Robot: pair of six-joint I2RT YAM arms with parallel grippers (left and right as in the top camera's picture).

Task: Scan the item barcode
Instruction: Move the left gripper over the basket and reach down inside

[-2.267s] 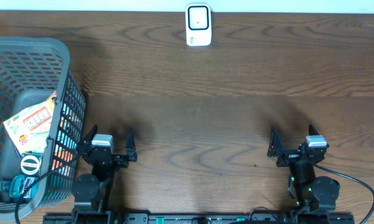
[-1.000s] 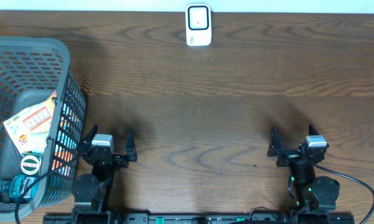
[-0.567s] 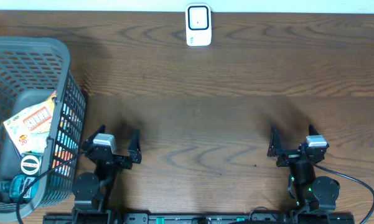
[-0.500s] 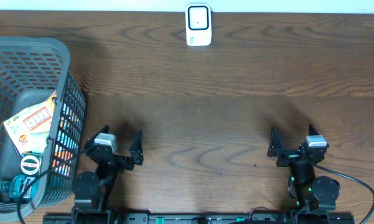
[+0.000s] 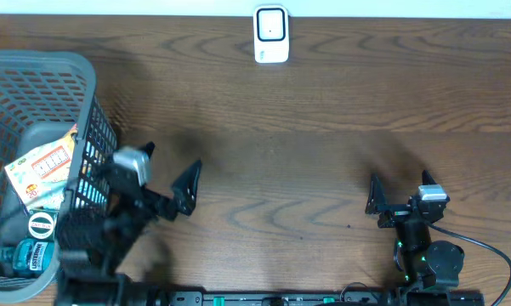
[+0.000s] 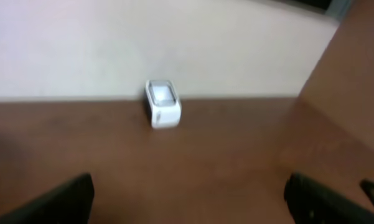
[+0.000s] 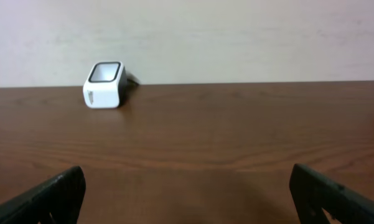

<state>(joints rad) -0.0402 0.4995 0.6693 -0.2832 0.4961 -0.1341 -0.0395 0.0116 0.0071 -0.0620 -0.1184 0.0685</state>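
Start at the far left, where the grey plastic mesh basket (image 5: 34, 59) holds the goods. A flat orange, white and green printed packet (image 5: 44, 166) leans uppermost. Below it are a round black-and-white disc (image 5: 40, 225) and a teal bottle with a dark label (image 5: 21, 255). Nothing is out of the basket yet, so your step is the pick.

The packet looks like the easiest choice. It is thin, so take it by its free upper edge rather than pressing down on its face.

Your left gripper (image 5: 170, 161) hangs just beside the basket's right wall, jaws spread wide and empty. Lift it over the rim before you go down, so the fingers do not catch in the mesh.

Once you hold the packet, carry it to the small white box-shaped barcode scanner (image 5: 271, 35) at the far edge of the brown wooden table (image 5: 323, 110). Turn the barcode towards its window.

The right gripper (image 5: 399, 183) rests low, well apart from everything, also wide and empty. Leave it there.
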